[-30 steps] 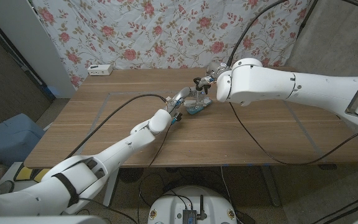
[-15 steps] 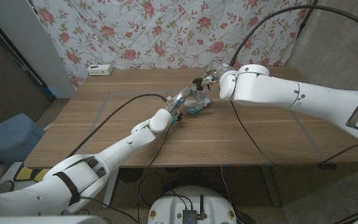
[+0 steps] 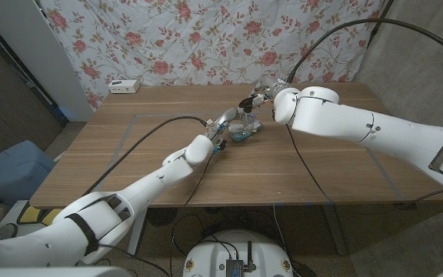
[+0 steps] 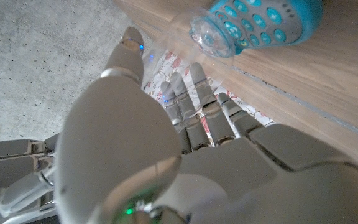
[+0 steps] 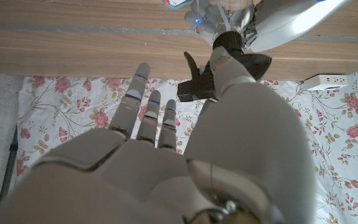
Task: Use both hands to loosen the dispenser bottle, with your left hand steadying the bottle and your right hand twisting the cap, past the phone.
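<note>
1. The fingers [image 4: 197,93] of the left hand [image 3: 220,128] wrap the clear plastic dispenser bottle [image 3: 239,127], beside the blue phone [image 4: 272,22].
2. The right hand [image 3: 261,98] pinches the black pump cap [image 5: 219,74].
3. A weak left grip may let the bottle spin with the cap.

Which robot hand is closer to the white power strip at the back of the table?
Left. The left robot hand is at the bottle mid-table, on the power strip's side; the right robot hand is at the bottle's pump cap, its palm on the side farther away.

Phone [image 3: 242,135] lies touching the dispenser bottle [image 3: 246,123], bare table [image 3: 129,146] around
</note>
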Robot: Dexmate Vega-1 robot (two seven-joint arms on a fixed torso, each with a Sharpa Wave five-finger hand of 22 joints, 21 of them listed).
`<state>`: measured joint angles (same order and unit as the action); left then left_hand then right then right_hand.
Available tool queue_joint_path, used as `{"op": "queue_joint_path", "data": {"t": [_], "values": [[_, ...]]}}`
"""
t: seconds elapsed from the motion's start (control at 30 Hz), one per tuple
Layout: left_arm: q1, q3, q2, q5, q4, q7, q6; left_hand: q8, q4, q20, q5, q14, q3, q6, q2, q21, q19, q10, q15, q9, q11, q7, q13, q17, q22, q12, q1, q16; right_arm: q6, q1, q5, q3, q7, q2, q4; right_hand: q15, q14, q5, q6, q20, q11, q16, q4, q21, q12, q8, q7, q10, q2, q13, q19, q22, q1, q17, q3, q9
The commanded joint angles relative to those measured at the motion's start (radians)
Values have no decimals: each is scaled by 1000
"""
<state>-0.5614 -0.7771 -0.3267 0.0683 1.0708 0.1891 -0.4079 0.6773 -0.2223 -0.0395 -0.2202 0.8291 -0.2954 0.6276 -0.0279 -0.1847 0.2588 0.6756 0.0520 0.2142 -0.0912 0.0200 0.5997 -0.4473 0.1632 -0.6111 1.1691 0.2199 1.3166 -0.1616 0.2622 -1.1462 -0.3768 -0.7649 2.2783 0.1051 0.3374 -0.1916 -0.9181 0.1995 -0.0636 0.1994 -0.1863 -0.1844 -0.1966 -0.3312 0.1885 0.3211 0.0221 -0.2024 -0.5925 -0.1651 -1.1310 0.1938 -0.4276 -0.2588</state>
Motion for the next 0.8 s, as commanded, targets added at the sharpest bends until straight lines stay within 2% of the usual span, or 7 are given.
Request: {"op": "queue_joint_path", "data": {"t": [0.03, 0.1, 0.37, 0.8], "values": [[-9, 2, -4, 0, 14, 3, 10, 1, 68, -46, -3, 55, -73, 43, 143, 2, 8, 35, 116, 1, -40, 11, 7, -3, 2, -1, -6, 3, -48, -72, -101, 59, 65, 0, 3, -15, -7, 5, -57, -1, 20, 7, 2, -1, -6, -24, 10, 8, 0, -3, 8, -4, -38, 7, -14, 1], [-9, 2, -3, -1, 13, 3, 10, -1, 70, -45, -3, 52, -73, 40, 145, 2, 8, 32, 116, 1, -40, 9, 7, -6, 2, -1, -6, 4, -51, -75, -112, 62, 77, 1, 2, -16, -10, 5, -85, -1, 28, 9, 3, -2, -8, -35, 17, 14, 0, -3, 9, -4, -60, 9, -18, 4], [-7, 0, 1, -1, 5, 4, 8, -3, 70, -43, -6, 50, -74, 35, 148, 2, 8, 30, 116, 1, -39, 7, 9, -7, 2, -2, -8, 3, -59, -90, -148, 76, 112, 6, -4, -23, -17, 4, -99, -3, 36, 9, 6, 0, -8, -40, 20, 19, 1, -3, 18, -4, -73, 11, -18, 7], [-1, -1, 5, -2, -6, 5, 6, -7, 72, -39, -12, 46, -75, 26, 153, 2, 7, 22, 113, 2, -36, 3, 11, -7, 2, 0, -11, 1, -89, -97, -182, 92, 178, 1, -17, -23, -22, 11, -96, 2, 36, 14, 33, -2, -8, -37, 11, 23, -2, -3, 18, -4, -35, 16, 5, 12]]}}
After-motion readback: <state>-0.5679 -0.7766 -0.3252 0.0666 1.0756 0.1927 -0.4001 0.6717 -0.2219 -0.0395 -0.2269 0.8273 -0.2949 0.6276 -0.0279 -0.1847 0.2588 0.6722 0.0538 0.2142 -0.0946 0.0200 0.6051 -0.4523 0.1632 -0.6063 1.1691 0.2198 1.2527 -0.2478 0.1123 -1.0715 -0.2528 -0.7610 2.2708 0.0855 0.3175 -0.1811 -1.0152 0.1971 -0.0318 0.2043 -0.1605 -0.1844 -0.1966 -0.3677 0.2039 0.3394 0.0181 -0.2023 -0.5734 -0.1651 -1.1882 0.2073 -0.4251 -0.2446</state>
